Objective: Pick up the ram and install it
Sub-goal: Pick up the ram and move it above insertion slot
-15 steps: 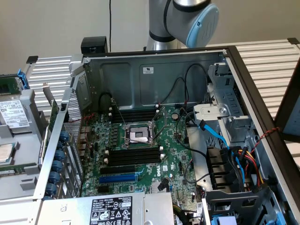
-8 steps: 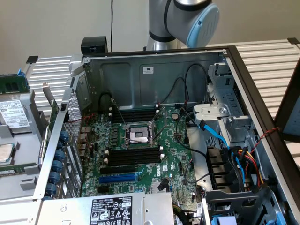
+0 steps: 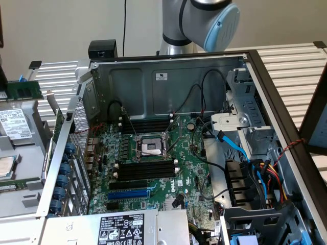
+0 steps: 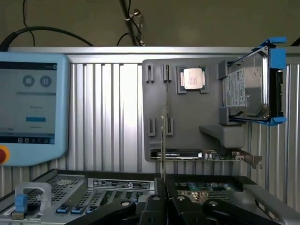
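The gripper [image 4: 162, 187] has its two dark fingers drawn close together and pinched on the ram [image 4: 163, 145]. The ram shows edge-on in the wrist view as a thin pale line rising from between the fingertips. The held stick hangs in the air beside the open computer case [image 3: 168, 81], well apart from the motherboard, and it lines up in front of the narrow holders of the grey tray [image 4: 211, 136] lying on the ribbed table. On that tray sit a processor chip [image 4: 192, 78], a hard drive [image 4: 246, 89] propped in a blue caddy, and a card [image 4: 187, 154] along the tray's edge nearest the case. A teach pendant [image 4: 30, 108] lies on the table off to one side of the tray. In the exterior view the arm [image 3: 204, 20] rises behind the case. Inside the case, black memory slots [image 3: 145, 169] with white end clips run on both sides of the processor socket [image 3: 152, 146], and the blue expansion slot [image 3: 129, 194] sits just in front of the nearer slots
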You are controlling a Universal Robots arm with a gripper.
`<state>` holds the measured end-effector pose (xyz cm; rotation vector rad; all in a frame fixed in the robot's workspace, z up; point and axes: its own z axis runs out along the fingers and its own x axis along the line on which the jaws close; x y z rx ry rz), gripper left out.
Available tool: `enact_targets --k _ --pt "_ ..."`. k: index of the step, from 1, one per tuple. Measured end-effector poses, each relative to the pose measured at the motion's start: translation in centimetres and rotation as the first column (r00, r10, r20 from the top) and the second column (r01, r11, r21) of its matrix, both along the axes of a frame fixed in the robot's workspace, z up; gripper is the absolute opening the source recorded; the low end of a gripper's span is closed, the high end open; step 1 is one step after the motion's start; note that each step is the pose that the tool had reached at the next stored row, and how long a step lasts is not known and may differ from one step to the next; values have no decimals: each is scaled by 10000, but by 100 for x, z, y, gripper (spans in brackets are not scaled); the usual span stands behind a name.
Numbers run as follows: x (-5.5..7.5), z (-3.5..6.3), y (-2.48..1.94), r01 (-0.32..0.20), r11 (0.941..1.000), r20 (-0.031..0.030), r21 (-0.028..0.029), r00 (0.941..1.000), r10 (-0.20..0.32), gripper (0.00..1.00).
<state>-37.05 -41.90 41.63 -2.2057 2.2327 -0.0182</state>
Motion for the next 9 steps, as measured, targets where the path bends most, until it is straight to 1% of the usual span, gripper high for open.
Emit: enact_targets --k 2,4,7,9 --pt "38 0 12 1 10000 29 0 10000 -1 12" --pt "73 0 25 1 10000 71 0 10000 -1 12" --pt "151 0 40 1 10000 114 0 9999 -1 12" --pt "189 0 46 1 10000 170 0 9999 -1 12"
